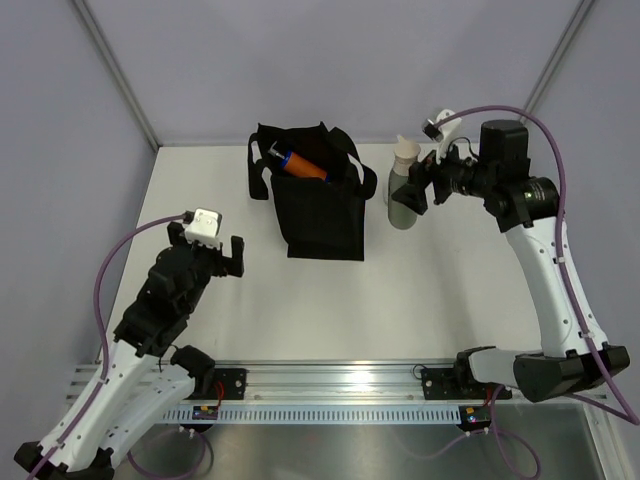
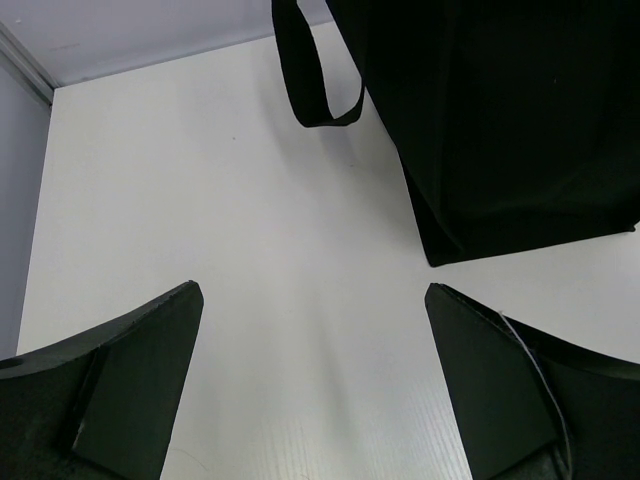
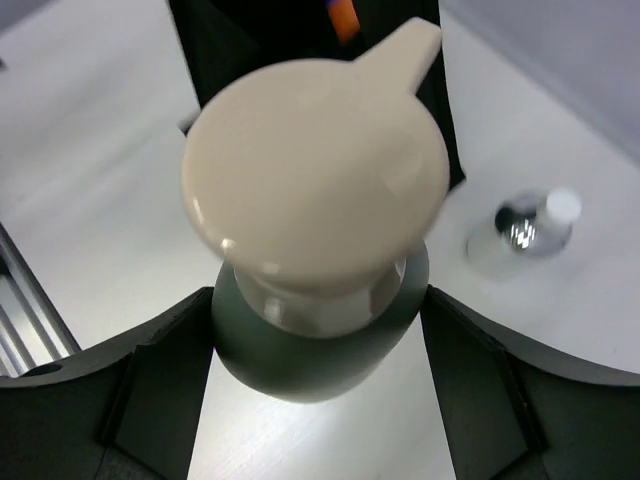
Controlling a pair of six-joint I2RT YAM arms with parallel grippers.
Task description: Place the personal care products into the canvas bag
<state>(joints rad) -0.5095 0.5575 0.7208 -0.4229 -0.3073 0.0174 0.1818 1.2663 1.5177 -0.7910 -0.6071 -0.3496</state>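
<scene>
Right claw [image 1: 413,190] clamps the grey-green beige-capped bottle [image 1: 403,211] at three o'clock of the boxy black canvas bag [image 1: 322,218]; left claw [image 2: 315,300] gapes empty at eight o'clock.

The top external camera looks down from high behind the near edge of the tabletop [image 1: 250,310], far enough back to take in all of it, with the canvas bag [image 1: 322,215] mid-scene. The left wrist camera sits low and faces forward past the left gripper [image 2: 312,300] toward the bag's lower corner, close by. The right wrist camera looks steeply down past the right gripper [image 3: 315,300] onto the cap of the grey-green bottle [image 3: 300,370], very near. All three views share the bag. The overhead and right wrist views also share the bottle.
</scene>
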